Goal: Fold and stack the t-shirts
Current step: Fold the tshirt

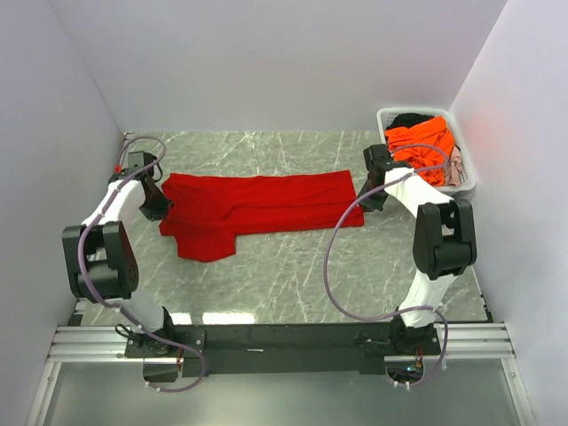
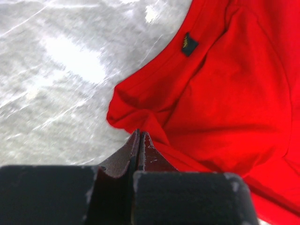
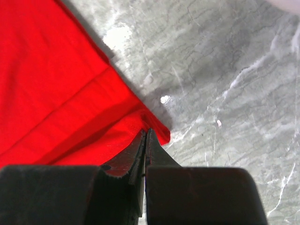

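Red t-shirt lay folded lengthwise into a long strip across the grey marbled desk, collar end with a dark neck label at the left and hem at the right. An orange t-shirt sat heaped in the white basket at the far right corner. Bare desk lay open on the shirt's near side, with walls close on both sides; left fingers were closed, pinching a bunched fold at the collar-side edge, and right fingers were closed on the hem corner.
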